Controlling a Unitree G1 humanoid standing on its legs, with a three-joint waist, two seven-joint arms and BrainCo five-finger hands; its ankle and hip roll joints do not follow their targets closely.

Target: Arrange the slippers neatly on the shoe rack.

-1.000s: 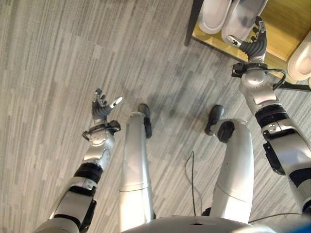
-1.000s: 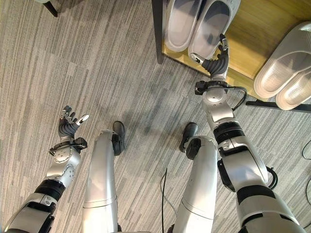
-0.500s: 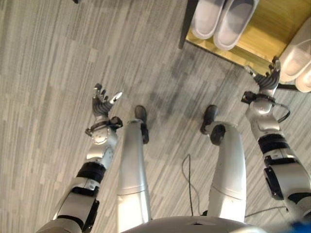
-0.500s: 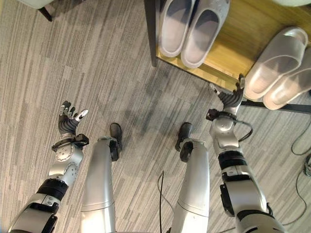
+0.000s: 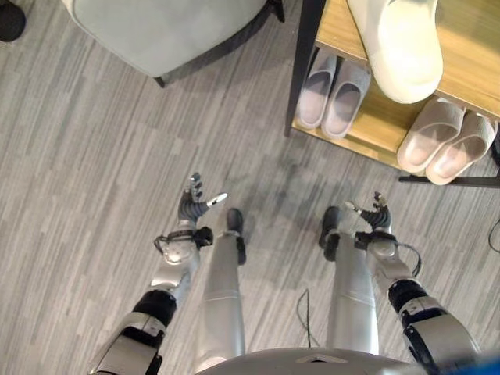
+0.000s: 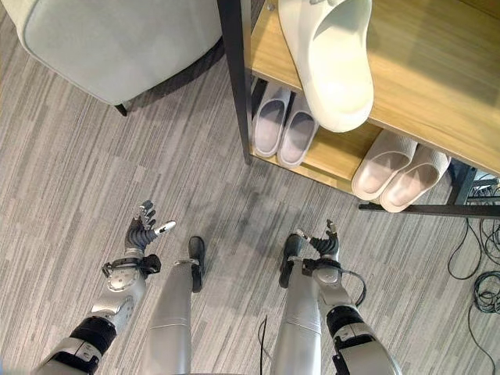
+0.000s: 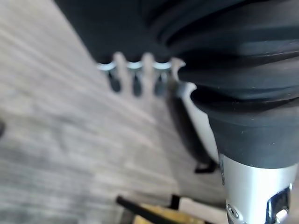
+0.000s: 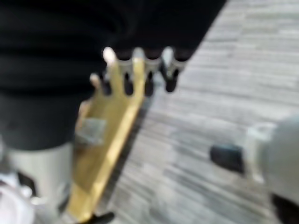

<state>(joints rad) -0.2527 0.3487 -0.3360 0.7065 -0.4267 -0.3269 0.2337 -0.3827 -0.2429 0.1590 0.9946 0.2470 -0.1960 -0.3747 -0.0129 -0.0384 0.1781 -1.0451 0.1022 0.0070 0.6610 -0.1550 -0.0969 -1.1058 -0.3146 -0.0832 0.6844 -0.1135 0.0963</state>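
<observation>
The shoe rack has a black frame and wooden shelves and stands at the upper right. A large white slipper lies on its upper shelf. On the lower shelf a pair of pale grey slippers sits side by side at the left, toes inward. A beige pair lies at an angle to their right. My right hand hangs low over the floor, well short of the rack, open and holding nothing; its fingers are straight. My left hand is out over the floor at the left, open, with its fingers spread.
A grey upholstered seat on dark legs stands to the left of the rack. Loose cables lie on the floor at the right, beside the rack's foot. A dark round object shows at the far top left. Striped grey floor lies all around.
The camera has pulled up and back, bringing the upper shelf and the seat into view. My right hand has left the grey slipper on the lower shelf and drawn back low, away from the rack.
</observation>
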